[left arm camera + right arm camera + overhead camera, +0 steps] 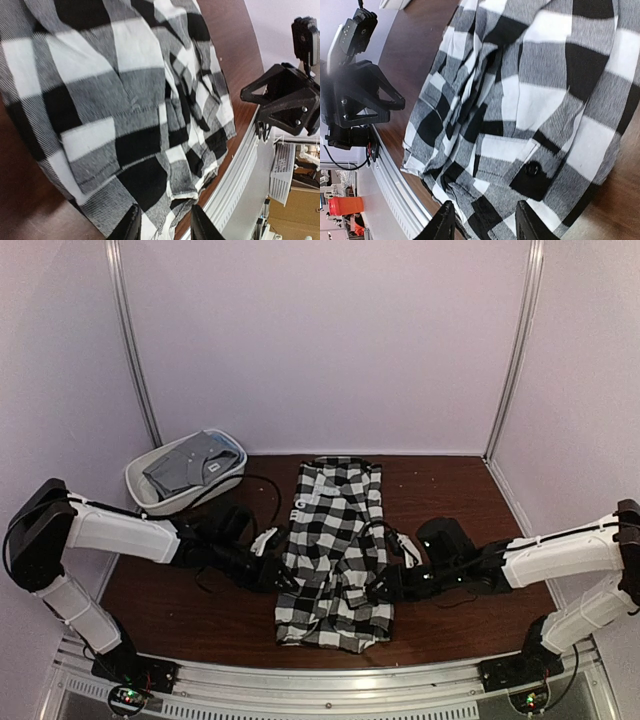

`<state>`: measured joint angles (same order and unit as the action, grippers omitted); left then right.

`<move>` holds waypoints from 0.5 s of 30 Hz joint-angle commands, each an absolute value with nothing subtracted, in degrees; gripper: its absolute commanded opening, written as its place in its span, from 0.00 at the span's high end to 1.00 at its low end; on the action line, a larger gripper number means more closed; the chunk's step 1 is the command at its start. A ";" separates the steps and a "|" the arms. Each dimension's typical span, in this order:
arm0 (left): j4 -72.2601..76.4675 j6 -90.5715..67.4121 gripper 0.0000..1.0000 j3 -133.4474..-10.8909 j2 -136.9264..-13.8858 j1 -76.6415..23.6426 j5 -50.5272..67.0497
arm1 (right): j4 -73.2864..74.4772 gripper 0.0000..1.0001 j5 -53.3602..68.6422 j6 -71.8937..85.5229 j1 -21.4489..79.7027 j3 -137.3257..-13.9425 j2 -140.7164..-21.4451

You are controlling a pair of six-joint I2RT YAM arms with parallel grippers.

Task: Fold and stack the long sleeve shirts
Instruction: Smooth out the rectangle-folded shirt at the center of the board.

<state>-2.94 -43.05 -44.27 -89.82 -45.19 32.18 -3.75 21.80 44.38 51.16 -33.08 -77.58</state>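
The black-and-white checked long sleeve shirt (335, 540) lies in the middle of the brown table, folded lengthwise into a long strip with a rumpled near end. My left gripper (280, 578) sits low at its left edge. In the left wrist view its jaws (162, 220) stand apart over the shirt's (125, 100) hem corner. My right gripper (388, 585) is at the right edge. Its fingers (485, 220) are spread over the checked cloth (530, 100) near a buttoned cuff. The grey shirt (190, 468) lies bundled in the white tub (150, 498).
The tub stands at the back left of the table. A metal rail (330, 680) runs along the near edge, just beyond the shirt's hem. Black cables (262, 488) lie left of the shirt. White walls close in the back and sides.
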 commanded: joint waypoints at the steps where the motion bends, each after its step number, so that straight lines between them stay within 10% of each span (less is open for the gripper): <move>1: 5.09 -46.59 0.65 -39.49 -90.63 -48.55 38.47 | -10.20 0.58 25.78 48.60 53.57 -29.08 -78.03; 15: 3.60 -49.74 0.66 -31.44 -90.74 -51.73 37.02 | -15.03 0.59 25.84 54.06 56.76 -20.04 -78.72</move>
